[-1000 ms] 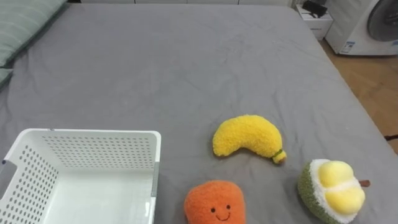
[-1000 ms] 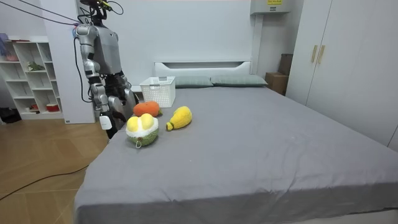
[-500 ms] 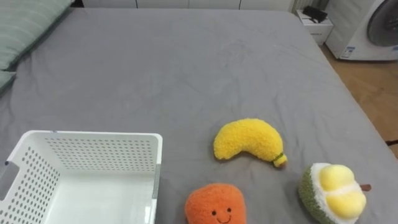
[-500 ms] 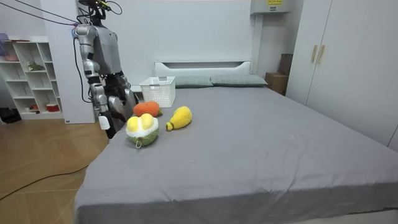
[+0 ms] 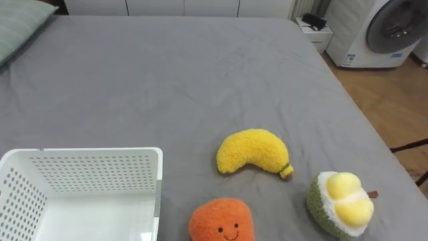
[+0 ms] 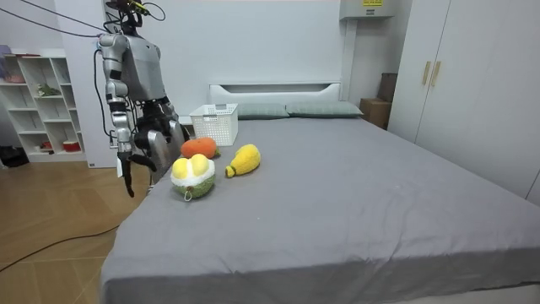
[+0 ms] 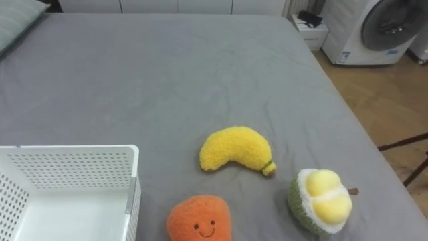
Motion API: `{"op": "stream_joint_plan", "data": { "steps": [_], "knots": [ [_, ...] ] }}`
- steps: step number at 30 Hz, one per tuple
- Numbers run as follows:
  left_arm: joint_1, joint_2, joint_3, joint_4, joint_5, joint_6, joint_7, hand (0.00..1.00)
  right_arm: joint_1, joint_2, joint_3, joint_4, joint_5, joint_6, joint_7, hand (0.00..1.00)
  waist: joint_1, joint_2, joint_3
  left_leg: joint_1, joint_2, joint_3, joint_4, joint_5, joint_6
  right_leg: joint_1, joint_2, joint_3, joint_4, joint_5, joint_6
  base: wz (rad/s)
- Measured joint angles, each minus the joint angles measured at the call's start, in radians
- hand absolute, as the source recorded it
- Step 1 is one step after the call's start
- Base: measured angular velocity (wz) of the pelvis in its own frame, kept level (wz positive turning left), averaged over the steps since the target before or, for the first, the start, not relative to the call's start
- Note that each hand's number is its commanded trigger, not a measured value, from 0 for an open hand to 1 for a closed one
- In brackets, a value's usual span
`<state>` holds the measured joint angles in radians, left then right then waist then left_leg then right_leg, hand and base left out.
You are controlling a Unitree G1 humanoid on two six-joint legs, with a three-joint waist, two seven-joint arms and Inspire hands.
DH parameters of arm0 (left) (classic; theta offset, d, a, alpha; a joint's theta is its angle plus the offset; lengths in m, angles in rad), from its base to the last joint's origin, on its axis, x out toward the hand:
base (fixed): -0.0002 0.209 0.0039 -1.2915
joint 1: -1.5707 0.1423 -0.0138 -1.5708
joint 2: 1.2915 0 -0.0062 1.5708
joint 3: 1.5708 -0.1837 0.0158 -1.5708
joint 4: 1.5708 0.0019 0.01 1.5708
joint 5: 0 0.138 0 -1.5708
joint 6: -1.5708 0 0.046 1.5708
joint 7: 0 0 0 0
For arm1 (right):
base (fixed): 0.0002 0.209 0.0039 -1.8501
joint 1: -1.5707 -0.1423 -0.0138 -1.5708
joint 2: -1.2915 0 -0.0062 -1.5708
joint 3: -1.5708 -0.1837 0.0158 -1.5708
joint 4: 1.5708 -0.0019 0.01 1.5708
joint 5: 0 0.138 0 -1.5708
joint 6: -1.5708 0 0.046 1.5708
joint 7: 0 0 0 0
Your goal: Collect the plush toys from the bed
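Observation:
Three plush toys lie on the grey bed [image 5: 167,67] in front of me. A yellow banana [image 5: 251,150] is in the middle. An orange round toy with a face [image 5: 221,219] sits at the near edge. A green and yellow durian [image 5: 338,204] lies to the right. A white perforated basket [image 5: 87,152] stands empty on the bed at my left. In the room view I stand at the bedside by the basket [image 6: 215,123] and the toys. There my right hand [image 6: 127,173] hangs beside my hip with straight fingers, holding nothing, short of the durian [image 6: 192,176].
A washing machine [image 5: 381,30] and a small white cabinet [image 5: 311,30] stand beyond the bed's far right corner on wood floor. Pillows [image 6: 316,109] lie at the headboard. A white shelf [image 6: 38,101] stands behind me and a wardrobe [image 6: 472,84] across the room.
My right arm has swung away from my hip and the hand now hangs further out. The eye view has shifted a little; the toys and basket have not moved.

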<state>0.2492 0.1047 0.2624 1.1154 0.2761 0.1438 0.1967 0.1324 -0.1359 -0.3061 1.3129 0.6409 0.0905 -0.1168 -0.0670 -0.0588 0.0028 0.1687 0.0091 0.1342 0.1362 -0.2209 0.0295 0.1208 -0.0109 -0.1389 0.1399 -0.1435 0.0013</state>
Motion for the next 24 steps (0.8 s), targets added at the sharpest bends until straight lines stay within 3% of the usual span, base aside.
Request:
{"op": "stream_joint_plan", "data": {
  "steps": [8, 15, 17, 24],
  "knots": [
    [0.008, 0.011, 0.01, -0.007, 0.009, 0.0, 0.009, 0.0, -0.05, -0.066, -0.051, -0.16, -0.153, -0.003, -0.117, 0.0, 0.009, -0.003, -0.0001, -0.007, 0.001, 0.027, -0.003, 0.0, 0.0, -0.034, 0.005, 0.025, 0.013, -0.003, -0.002, -0.1],
    [0.005, 0.028, 0.0, -0.007, 0.033, -0.013, 0.011, 0.0, -0.053, -0.066, -0.028, -0.42, -0.393, -0.028, -0.199, 0.0, 0.023, -0.007, -0.0009, -0.026, 0.002, 0.03, -0.002, 0.0, 0.0, -0.052, 0.005, 0.024, 0.018, -0.002, -0.003, -0.01],
    [0.003, 0.028, -0.017, -0.01, 0.039, -0.013, 0.014, 0.0, -0.053, -0.065, -0.009, -0.56, -0.479, -0.031, -0.227, 0.0, 0.029, -0.009, -0.0006, -0.027, 0.001, 0.031, -0.003, 0.0, 0.0, -0.054, 0.005, 0.026, 0.02, -0.002, -0.003, 0.0],
    [0.01, 0.026, -0.032, -0.042, 0.04, -0.013, 0.028, 0.0, -0.068, -0.058, 0.039, -0.78, -0.616, -0.051, -0.251, 0.0, 0.051, -0.011, 0.0016, -0.025, 0.004, 0.033, -0.003, 0.0, 0.0, -0.052, 0.005, 0.024, 0.029, -0.002, -0.003, 0.0]
  ]
}}
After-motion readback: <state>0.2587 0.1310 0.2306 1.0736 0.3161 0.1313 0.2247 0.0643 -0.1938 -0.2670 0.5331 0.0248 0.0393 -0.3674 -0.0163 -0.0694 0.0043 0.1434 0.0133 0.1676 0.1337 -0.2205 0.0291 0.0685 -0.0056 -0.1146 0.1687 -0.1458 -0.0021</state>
